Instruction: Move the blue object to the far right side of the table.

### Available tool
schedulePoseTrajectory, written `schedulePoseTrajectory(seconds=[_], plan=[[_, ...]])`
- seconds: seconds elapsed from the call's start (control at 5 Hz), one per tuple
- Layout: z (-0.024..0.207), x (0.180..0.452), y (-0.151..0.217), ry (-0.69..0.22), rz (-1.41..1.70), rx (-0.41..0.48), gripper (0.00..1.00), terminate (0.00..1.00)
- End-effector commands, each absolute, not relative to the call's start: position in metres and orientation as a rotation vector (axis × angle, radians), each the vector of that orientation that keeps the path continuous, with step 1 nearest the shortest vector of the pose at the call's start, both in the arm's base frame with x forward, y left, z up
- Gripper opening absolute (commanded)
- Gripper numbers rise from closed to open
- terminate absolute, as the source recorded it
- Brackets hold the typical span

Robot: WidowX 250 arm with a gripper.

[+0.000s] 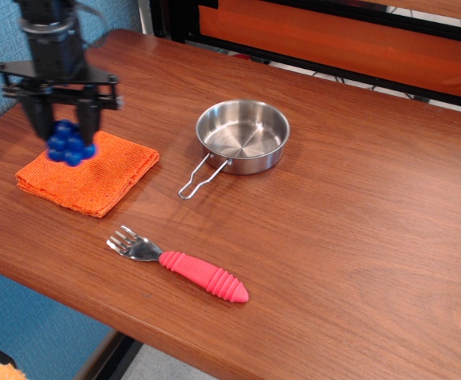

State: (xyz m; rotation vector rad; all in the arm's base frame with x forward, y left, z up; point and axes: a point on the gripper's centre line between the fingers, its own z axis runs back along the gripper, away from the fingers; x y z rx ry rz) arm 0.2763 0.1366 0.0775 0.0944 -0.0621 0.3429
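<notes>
observation.image, single view: the blue object [70, 144] is up in the air near the table's [357, 198] left edge, toward the far-left corner, hanging over the orange cloth [88, 172]. It's a glossy deep-blue cluster of small round balls, berry-bunch look, w/ light glints on the balls. Roughly a compact lump; the top half sits between the fingers, the lower balls hang below them. No clear long axis, no obvious pointing direction; if anything it's a bit taller than wide, so approx. vertical.

Gripper [62, 127]: black, coming straight down from above, jaws closed in on the blue cluster from left and right, one finger each side, only as far apart as the cluster is wide. Slight motion blur on the arm and fingers.

Count: 1 blue object, 1 orange cloth, 1 steel pan [243, 136], 1 fork [179, 265].

Cloth lies flat, folded, close to the left edge. Pan sits mid-table toward the far edge, empty, wire handle pointing to the near-left. Fork lies near the front edge, pink ribbed handle pointing right, metal tines pointing left. Pan and fork are well apart from the cloth. Right side of the wood-grain top: bare brown surface.
</notes>
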Motion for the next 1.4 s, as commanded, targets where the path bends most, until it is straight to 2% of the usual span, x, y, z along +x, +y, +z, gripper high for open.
schedulePoseTrajectory(seconds=[0.0,0.4,0.6,1.0,1.2], plan=[[0.104,0.273,0.050,-0.161,0.083,0.066,0.00,0.00],[0.104,0.262,-0.043,-0.184,-0.201,-0.013,0.00,0.00],[0.089,0.262,-0.078,-0.161,-0.299,-0.037,0.00,0.00],[0.069,0.271,-0.129,-0.178,-0.410,-0.067,0.00,0.00],[0.062,0.279,-0.135,-0.191,-0.428,-0.050,0.00,0.00]])
